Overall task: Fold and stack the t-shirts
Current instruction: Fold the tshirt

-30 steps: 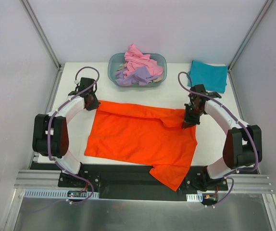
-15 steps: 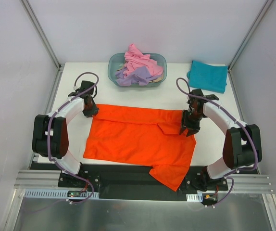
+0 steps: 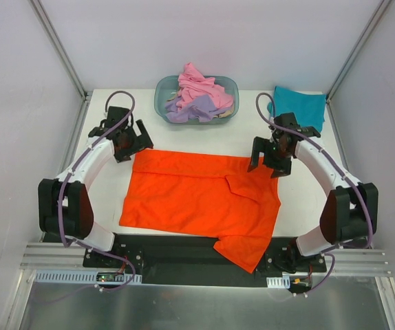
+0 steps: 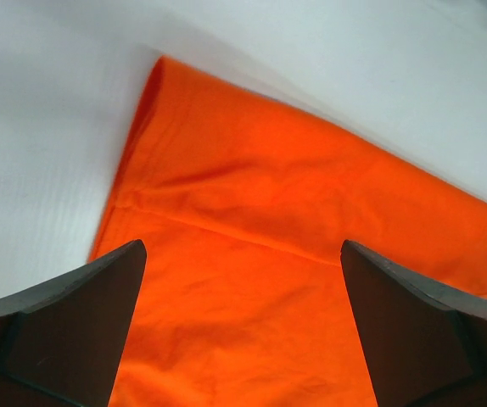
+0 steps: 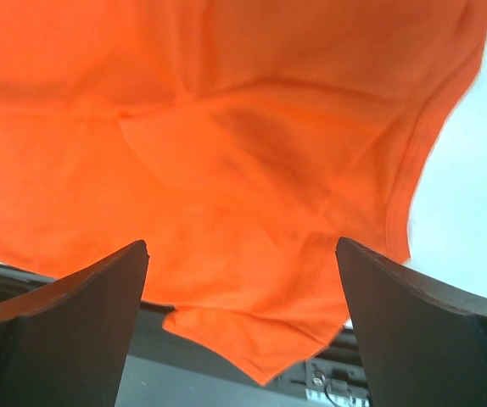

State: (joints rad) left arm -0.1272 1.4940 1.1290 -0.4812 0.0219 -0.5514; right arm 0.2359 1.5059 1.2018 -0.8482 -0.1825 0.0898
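The bright orange cloth t-shirt (image 3: 201, 199) lies spread on the white table (image 3: 301, 199), one sleeve hanging over the near edge and a folded band along its far side. The left gripper (image 3: 134, 146) and right gripper (image 3: 266, 165) hover at that band's two corners, jaws wide apart and holding nothing; the next fold likely goes best if both pinch every layer at matching corners and travel level. Beyond, a pink tee (image 3: 196, 81) and a lavender tee (image 3: 196, 108) fill the translucent blue-grey oval tub (image 3: 162, 93); the folded teal tee (image 3: 298, 107) lies far right.
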